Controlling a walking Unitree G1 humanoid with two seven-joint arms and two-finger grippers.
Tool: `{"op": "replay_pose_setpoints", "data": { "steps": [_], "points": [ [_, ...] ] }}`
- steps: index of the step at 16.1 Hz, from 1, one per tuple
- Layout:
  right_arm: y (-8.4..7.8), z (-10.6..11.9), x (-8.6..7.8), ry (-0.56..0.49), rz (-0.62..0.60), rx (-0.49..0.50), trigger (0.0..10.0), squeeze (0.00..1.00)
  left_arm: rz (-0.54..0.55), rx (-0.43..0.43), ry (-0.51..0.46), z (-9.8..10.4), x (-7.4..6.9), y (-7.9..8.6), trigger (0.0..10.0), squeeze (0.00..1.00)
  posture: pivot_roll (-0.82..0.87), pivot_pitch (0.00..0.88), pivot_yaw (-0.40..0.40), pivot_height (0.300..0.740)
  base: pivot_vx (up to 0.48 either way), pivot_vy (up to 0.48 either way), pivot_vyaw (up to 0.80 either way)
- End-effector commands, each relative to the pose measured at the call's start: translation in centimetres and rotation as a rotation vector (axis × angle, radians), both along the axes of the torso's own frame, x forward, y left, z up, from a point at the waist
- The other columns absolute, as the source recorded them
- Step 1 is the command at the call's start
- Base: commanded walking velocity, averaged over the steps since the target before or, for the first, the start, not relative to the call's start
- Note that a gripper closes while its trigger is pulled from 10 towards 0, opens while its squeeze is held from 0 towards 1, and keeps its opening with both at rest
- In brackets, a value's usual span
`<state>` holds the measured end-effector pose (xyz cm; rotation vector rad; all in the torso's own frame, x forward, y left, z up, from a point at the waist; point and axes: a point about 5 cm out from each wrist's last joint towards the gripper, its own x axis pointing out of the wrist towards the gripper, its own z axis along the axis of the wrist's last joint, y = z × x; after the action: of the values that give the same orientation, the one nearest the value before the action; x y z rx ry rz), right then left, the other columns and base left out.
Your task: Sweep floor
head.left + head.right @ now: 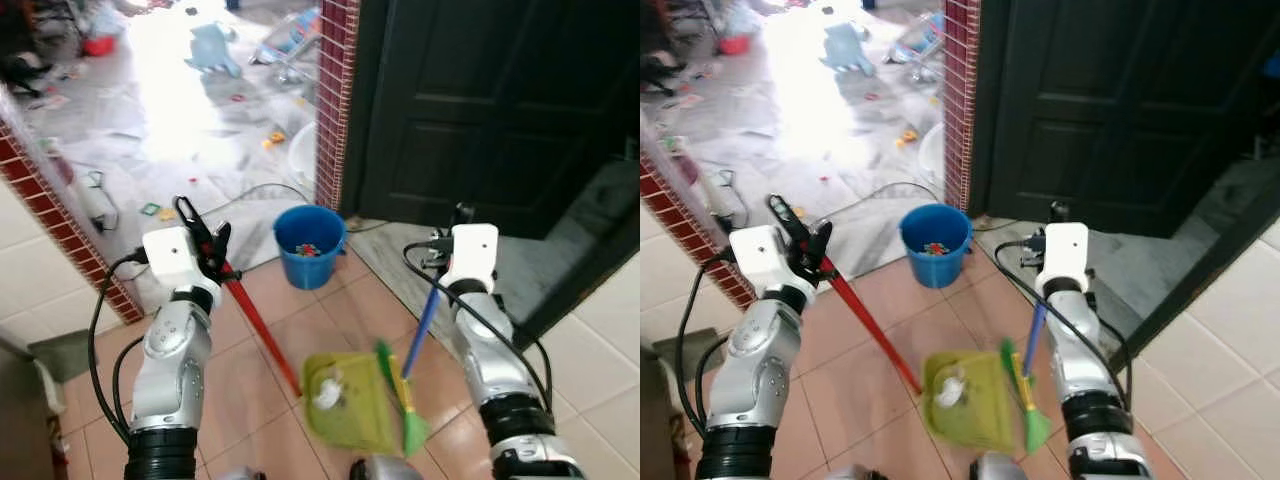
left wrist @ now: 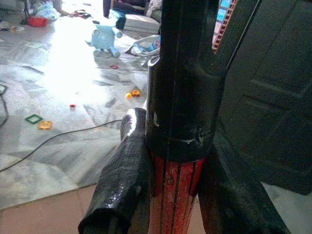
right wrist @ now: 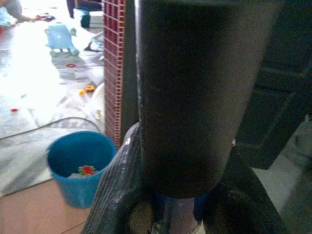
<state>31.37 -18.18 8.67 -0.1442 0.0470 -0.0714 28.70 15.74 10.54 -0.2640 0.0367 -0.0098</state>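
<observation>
The left tool (image 1: 208, 243) is pinched on the upper end of a long red dustpan handle (image 1: 262, 330); in the left wrist view its black fingers (image 2: 122, 175) press against both sides of the red shaft just below a black grip; the handle's long axis slants from the tool down and toward the robot's right, ending at a yellow-green plastic dustpan (image 1: 350, 400) that lies flat on the terracotta tile floor (image 1: 290, 300) between the two arms; a small white scrap (image 1: 328, 392) and some bits of litter sit inside the pan.

The right tool (image 1: 447, 262) grips the top of a short broom with a blue handle (image 1: 424, 320); in the right wrist view its fingers (image 3: 117, 185) close around the shaft under a dark cap; the blue handle runs steeply down and slightly toward the robot's left, and its green bristle head (image 1: 408, 418) touches the floor just beside the right edge of the dustpan, bristles pointing down.

A round blue plastic bucket (image 1: 310, 246) stands upright on the tiles beyond the dustpan, near the foot of a red brick pillar (image 1: 336, 100), with small coloured pieces in its bottom; a dark panelled door (image 1: 480, 110) fills the wall to the right of the pillar; past the pillar a pale marble floor (image 1: 180, 130) is scattered with small toys, a light-blue toy animal (image 1: 212, 48) and a loose cable (image 1: 250, 190).
</observation>
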Motion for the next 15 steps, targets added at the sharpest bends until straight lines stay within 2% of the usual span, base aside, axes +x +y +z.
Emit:
{"op": "replay_pose_setpoints", "data": {
  "steps": [1,2,4,7,9,10,12,13,14,15],
  "points": [
    [0.0,0.2,0.1,-0.003,-0.005,-0.014,10.0,0.00,0.008,-0.006,-0.104,2.3,0.4,0.1,10.0,0.00,-0.08,0.000,0.012,0.740,0.375,0.000,0.00],
    [0.0,0.2,0.1,-0.003,-0.005,-0.014,10.0,0.00,0.008,-0.006,-0.104,2.3,0.4,0.1,10.0,0.00,-0.08,0.000,0.012,0.740,0.375,0.000,0.00],
    [-1.1,-0.4,-0.1,0.026,-0.060,-0.085,10.0,0.00,0.077,0.011,-0.155,3.6,1.0,1.0,10.0,0.00,-0.09,0.000,0.013,0.740,0.414,0.137,0.00],
    [-1.1,-0.5,-0.1,0.032,-0.056,-0.089,10.0,0.00,0.090,-0.011,-0.199,5.0,1.1,0.9,10.0,0.00,-0.09,0.000,0.010,0.740,0.393,0.276,0.00],
    [-1.1,-0.7,-0.1,0.041,-0.051,-0.092,10.0,0.00,0.121,-0.027,-0.276,7.5,1.3,0.9,10.0,0.00,-0.08,0.000,0.004,0.740,0.392,0.276,0.00],
    [-1.1,-0.7,-0.1,0.041,-0.050,-0.092,10.0,0.00,0.135,-0.025,-0.292,8.0,1.3,1.0,10.0,0.00,-0.08,0.000,0.004,0.740,0.394,0.274,0.00],
    [-1.1,-0.7,0.0,0.042,-0.050,-0.096,10.0,0.00,0.194,-0.036,-0.381,11.0,1.5,1.6,10.0,0.00,-0.08,0.000,0.001,0.740,0.394,0.276,0.00],
    [-1.1,-0.7,0.0,0.042,-0.050,-0.096,10.0,0.00,0.194,-0.036,-0.381,11.0,1.5,1.6,10.0,0.00,-0.08,0.000,0.001,0.740,0.394,0.274,0.00],
    [-1.0,-0.8,0.2,0.042,-0.046,-0.101,10.0,0.00,0.208,-0.049,-0.435,13.2,1.8,1.9,10.0,0.00,-0.08,0.000,0.000,0.740,0.390,0.277,0.00],
    [-0.9,-0.7,0.2,0.041,-0.045,-0.101,10.0,0.00,0.212,-0.047,-0.445,13.5,1.9,1.9,10.0,0.00,-0.08,0.000,0.000,0.740,0.394,0.274,0.00]
  ]
}}
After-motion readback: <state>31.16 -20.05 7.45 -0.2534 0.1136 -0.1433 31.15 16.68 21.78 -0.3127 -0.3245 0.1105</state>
